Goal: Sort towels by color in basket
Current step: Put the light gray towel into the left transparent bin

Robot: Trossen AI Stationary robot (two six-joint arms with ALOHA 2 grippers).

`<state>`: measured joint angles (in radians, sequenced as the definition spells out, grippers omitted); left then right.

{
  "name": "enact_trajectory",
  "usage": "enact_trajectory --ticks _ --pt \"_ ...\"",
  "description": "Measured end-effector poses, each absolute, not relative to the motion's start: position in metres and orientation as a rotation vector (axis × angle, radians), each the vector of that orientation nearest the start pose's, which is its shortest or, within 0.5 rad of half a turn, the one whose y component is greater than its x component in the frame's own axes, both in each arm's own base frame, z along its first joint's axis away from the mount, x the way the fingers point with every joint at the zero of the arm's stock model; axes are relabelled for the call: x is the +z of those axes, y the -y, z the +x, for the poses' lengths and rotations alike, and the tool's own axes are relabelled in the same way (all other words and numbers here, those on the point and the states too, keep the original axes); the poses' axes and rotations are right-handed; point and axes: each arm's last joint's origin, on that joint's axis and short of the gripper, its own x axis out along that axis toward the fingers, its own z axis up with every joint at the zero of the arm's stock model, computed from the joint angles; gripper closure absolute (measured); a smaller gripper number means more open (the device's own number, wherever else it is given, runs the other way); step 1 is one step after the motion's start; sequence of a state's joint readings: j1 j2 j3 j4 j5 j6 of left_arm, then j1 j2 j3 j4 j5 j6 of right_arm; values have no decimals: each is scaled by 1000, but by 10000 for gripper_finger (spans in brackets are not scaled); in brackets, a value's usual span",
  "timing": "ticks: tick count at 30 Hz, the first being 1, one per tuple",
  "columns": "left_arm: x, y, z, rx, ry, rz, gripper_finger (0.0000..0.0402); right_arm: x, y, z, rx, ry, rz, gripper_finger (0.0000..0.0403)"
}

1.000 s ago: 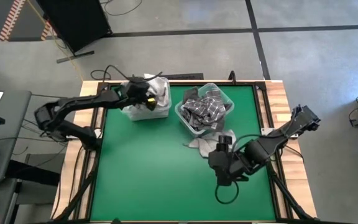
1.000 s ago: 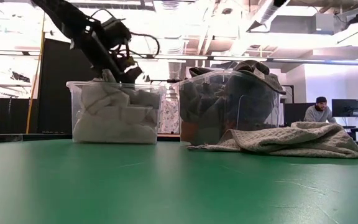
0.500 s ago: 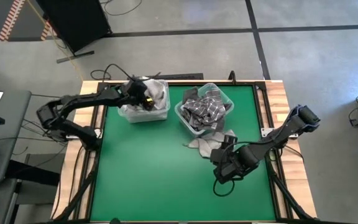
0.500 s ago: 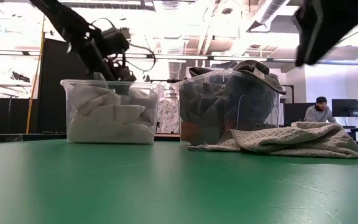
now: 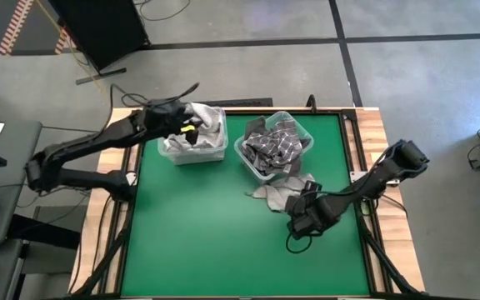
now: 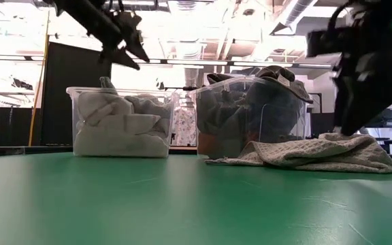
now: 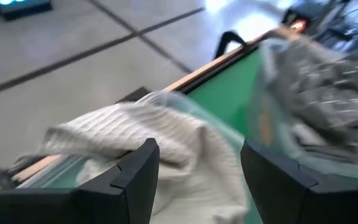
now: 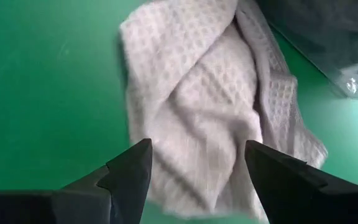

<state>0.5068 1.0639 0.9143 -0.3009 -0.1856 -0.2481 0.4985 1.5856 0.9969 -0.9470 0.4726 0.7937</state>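
Both bins look loaded, one light grey towel point(image 5: 283, 192) left on the mat, right gripper point(image 8: 194, 180) wide open and empty above it, left gripper point(image 7: 197, 171) open and empty over the left bin point(image 5: 192, 150).

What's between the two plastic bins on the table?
Nothing: in the high view, only bare green table separates the white-towel bin from the dark-towel bin.

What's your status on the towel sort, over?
Left gripper open, empty, above the light-towel bin. Right gripper open, low over the light grey towel on the mat beside the dark-towel bin. Nothing in the way.
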Motion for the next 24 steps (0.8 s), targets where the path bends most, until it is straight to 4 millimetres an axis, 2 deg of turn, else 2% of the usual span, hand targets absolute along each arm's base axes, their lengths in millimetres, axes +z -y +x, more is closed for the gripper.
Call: enact_trajectory --ticks 6,11,14,18,24 --pt "332 -90 194 632 -302 -281 187 175 -90 231 -495 -1139 47 117" --pt "332 -74 199 555 -314 -267 187 166 -70 220 -428 -1031 169 117" --pt "331 -66 203 511 -326 -251 187 153 -64 214 -377 -995 196 117" --pt "330 -52 211 404 -347 -200 187 132 -59 209 -356 -999 171 117" --pt "326 -27 222 242 -374 -152 187 115 -64 217 -325 -987 126 120"
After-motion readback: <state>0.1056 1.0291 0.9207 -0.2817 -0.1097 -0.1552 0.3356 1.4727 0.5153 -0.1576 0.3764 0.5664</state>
